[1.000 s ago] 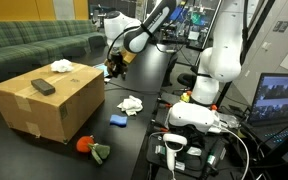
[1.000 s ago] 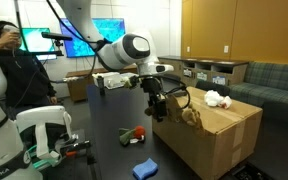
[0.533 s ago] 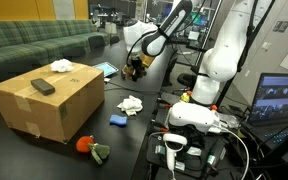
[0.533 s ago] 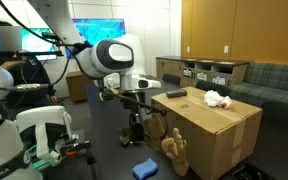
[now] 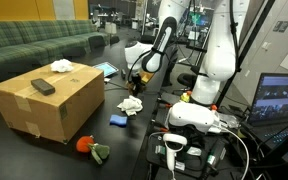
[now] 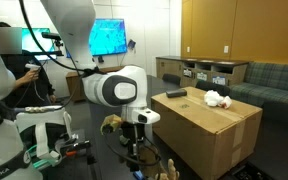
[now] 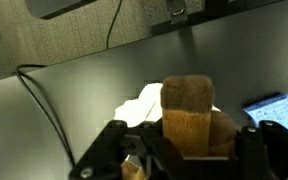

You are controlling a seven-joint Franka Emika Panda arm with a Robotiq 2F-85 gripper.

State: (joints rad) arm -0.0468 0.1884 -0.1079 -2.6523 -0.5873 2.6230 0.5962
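hanging above the table (image 7: 74,90), a brown toy (image 7: 189,110) sits in the gripper (image 7: 184,152). in the wrist view we see the fingers (image 7: 112,150) pressed in on it from both sides, so they are clenched on the toy. the toy fills the lower middle of that view, tan below and darker on top. just behind it a white cloth (image 7: 142,104) lies on the dark table, and we cannot tell whether toy and cloth touch. at the right edge of that view lies a blue sponge.

in an exterior view the gripper (image 5: 136,80) hangs low, just above the cloth (image 5: 131,103), with the arm (image 5: 164,40) bent down to it. near the cloth, toward the camera, we see a small blue thing (image 5: 117,120). a tablet (image 5: 104,69) lies beyond the cloth, near the box.

a cardboard box (image 5: 44,105) stands well apart from the gripper, with a dark block (image 5: 43,87) and a white wad (image 5: 61,66) on its top. at the foot of the box lies a red thing (image 5: 86,145) with a green part. a green sofa (image 5: 34,40) stands behind the box.

in an exterior view the arm points down beside the box (image 6: 209,125), and there the gripper is dark but we can make it out.
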